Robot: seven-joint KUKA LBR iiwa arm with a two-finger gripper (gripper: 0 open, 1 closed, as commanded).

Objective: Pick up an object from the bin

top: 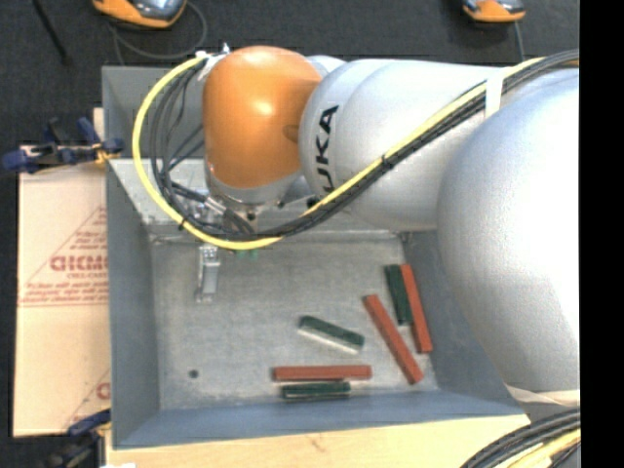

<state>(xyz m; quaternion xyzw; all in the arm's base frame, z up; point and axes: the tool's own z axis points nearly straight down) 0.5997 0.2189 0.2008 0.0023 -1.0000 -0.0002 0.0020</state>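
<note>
My gripper (206,277) hangs low over the bare floor in the bin's left half, just below the orange wrist cover. No loose thing lies under or beside it. The nearest thing is a short dark green bar with a pale side (331,332), lying flat to the gripper's lower right, well apart from it. Further down, near the front wall, a red bar (322,371) and a dark green bar (315,390) lie side by side.
Against the right side a long red bar (393,337) lies slanted, with a green bar (397,293) and another red bar (417,308) beside it. A small dark speck (193,374) sits on the floor at front left. The arm covers the bin's back and right.
</note>
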